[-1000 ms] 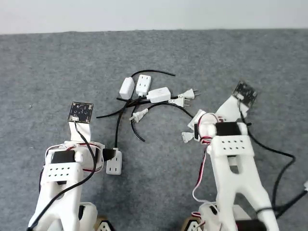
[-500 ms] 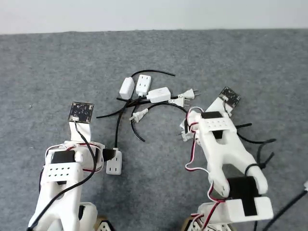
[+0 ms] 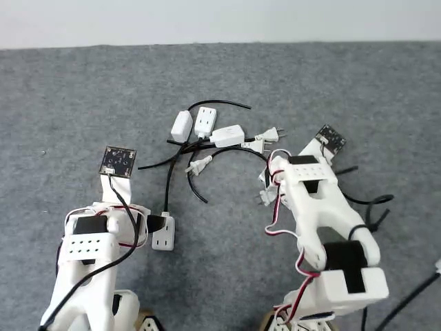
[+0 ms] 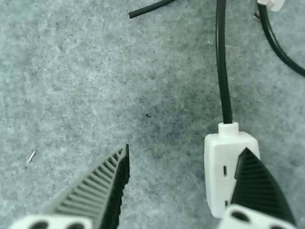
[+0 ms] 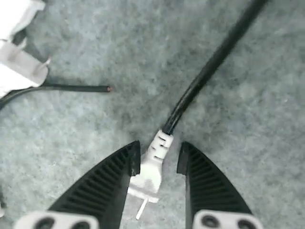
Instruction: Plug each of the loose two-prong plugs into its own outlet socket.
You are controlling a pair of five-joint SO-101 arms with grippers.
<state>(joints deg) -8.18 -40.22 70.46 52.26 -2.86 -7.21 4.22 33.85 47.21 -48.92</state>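
Found the left gripper spread wide at lower left of the high view, one jaw over a white socket. Right of centre, right gripper narrowly parted around a plug. Farther up, more sockets and plugs among black cords.

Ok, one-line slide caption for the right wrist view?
Right gripper open astride a white two-prong plug on its black cable, lying on grey carpet.

light: even and soft across the grey mat | shadows: faint and short, close under the cords | my right claw: fingers dark, white plug between them bright | my left claw: soft shade along the socket block
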